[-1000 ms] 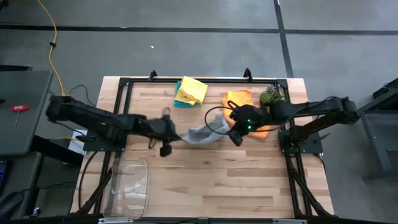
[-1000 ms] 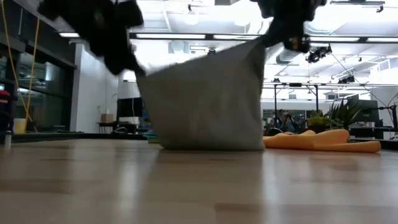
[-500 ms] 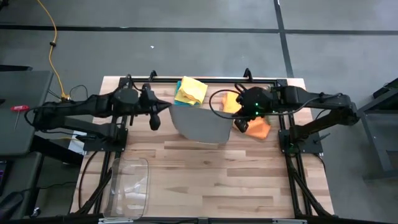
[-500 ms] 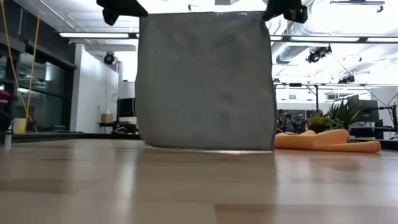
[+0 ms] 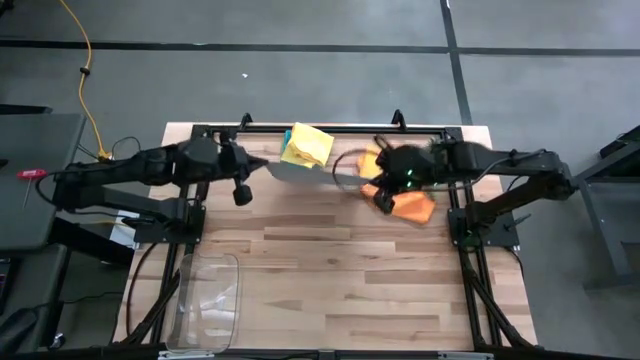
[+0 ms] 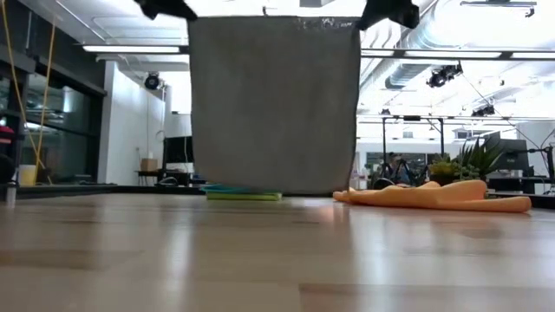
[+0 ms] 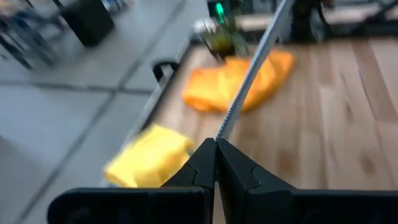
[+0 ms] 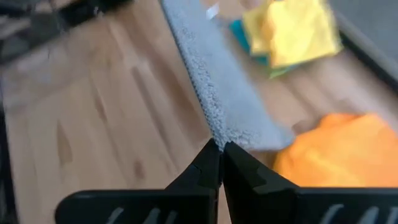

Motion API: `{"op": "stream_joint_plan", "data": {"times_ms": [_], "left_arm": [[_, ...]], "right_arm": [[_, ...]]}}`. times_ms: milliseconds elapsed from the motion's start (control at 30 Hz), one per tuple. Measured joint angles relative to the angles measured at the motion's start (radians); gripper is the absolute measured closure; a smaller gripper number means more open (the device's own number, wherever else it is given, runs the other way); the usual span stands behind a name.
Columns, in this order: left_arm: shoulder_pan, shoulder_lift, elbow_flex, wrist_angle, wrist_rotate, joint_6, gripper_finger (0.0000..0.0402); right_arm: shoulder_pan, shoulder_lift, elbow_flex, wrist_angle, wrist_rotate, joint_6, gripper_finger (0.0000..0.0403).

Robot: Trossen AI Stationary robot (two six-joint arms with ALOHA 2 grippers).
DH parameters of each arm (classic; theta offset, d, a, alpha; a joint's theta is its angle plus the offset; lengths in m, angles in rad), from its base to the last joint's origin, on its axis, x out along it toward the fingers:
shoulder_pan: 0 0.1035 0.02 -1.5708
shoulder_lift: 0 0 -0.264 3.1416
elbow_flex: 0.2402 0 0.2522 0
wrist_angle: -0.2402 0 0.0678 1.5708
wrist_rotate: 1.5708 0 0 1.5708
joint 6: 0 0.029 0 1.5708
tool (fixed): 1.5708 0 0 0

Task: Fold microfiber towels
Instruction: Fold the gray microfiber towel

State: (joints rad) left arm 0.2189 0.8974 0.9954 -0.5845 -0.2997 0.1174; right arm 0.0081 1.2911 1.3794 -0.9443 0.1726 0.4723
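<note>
The grey towel [image 6: 274, 104] hangs as a flat sheet between my two grippers, over the far middle of the table [image 5: 340, 270]. From above it shows as a thin grey strip [image 5: 310, 174]. My left gripper [image 5: 262, 166] is shut on its left top corner and my right gripper [image 5: 366, 182] on its right top corner. The yellow towel [image 5: 308, 144] lies on a teal and lime stack [image 6: 243, 196] at the far edge. The orange towel [image 5: 408, 204] lies crumpled at the far right. My left gripper pinches the grey towel's top left corner [image 7: 222, 132] between its two shut fingers. The top edge [image 7: 255, 59] runs taut from the fingertips toward the other arm. The towel hangs below the fingers; whether its lower edge [image 6: 274, 191] touches the table I cannot tell. My right gripper pinches the grey towel's top right corner [image 8: 217, 138] between its two shut fingers. The top edge [image 8: 189, 68] runs straight and taut away from the fingertips toward the left arm. The towel hangs flat below the hold.
A clear plastic tray [image 5: 208, 298] stands at the near left corner. A small green plant [image 6: 473, 160] stands at the far right, behind the orange towel. A black frame [image 5: 330, 128] runs along the far edge.
Both grippers have gone up and toward the table's far edge, moving apart, still shut on the grey towel. The towel, bunched and sagging between them a second ago, is now spread flat with its top edge drawn taut, and its lower edge has swung toward the far edge.
</note>
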Motion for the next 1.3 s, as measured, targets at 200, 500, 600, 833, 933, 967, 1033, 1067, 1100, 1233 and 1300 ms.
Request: {"op": "stream_joint_plan", "data": {"times_ms": [200, 500, 600, 833, 933, 967, 1033, 1067, 1100, 1233, 1300], "left_arm": [[-0.107, 0.039, -0.079, -0.094, 0.02, -0.188, 0.0401], [-0.344, 0.158, -0.303, 0.093, 0.05, -0.621, 0.0401], [-0.423, 0.228, -0.351, 0.234, 0.054, -0.755, 0.0401], [-0.455, 0.385, -0.36, 0.356, 0.038, -0.832, 0.0401], [-0.4, 0.419, -0.361, 0.345, 0.001, -0.84, 0.0401], [-0.377, 0.427, -0.36, 0.344, -0.011, -0.84, 0.0401], [-0.331, 0.436, -0.361, 0.334, -0.026, -0.84, 0.0401], [-0.309, 0.439, -0.361, 0.337, -0.028, -0.839, 0.0401], [-0.287, 0.438, -0.361, 0.336, -0.03, -0.832, 0.0401], [-0.212, 0.438, -0.361, 0.342, -0.058, -0.785, 0.0401], [-0.178, 0.438, -0.361, 0.343, -0.063, -0.772, 0.0401]], "right_arm": [[0.103, 0.034, -0.133, 0.131, -0.047, 0.136, 0.0403], [0.275, 0.065, -0.419, 0.43, -0.158, 0.436, 0.0403], [0.319, 0.065, -0.478, 0.493, -0.19, 0.524, 0.0403], [0.296, 0.065, -0.523, 0.51, -0.196, 0.605, 0.0403], [0.223, 0.071, -0.54, 0.516, -0.165, 0.623, 0.0403], [0.197, 0.071, -0.55, 0.514, -0.159, 0.628, 0.0403], [0.141, 0.076, -0.57, 0.529, -0.145, 0.628, 0.0403], [0.112, 0.078, -0.582, 0.535, -0.144, 0.628, 0.0403], [0.086, 0.078, -0.595, 0.536, -0.141, 0.628, 0.0403], [-0.005, 0.078, -0.657, 0.629, -0.115, 0.63, 0.0403], [-0.044, 0.078, -0.682, 0.652, -0.115, 0.63, 0.0403]]}}
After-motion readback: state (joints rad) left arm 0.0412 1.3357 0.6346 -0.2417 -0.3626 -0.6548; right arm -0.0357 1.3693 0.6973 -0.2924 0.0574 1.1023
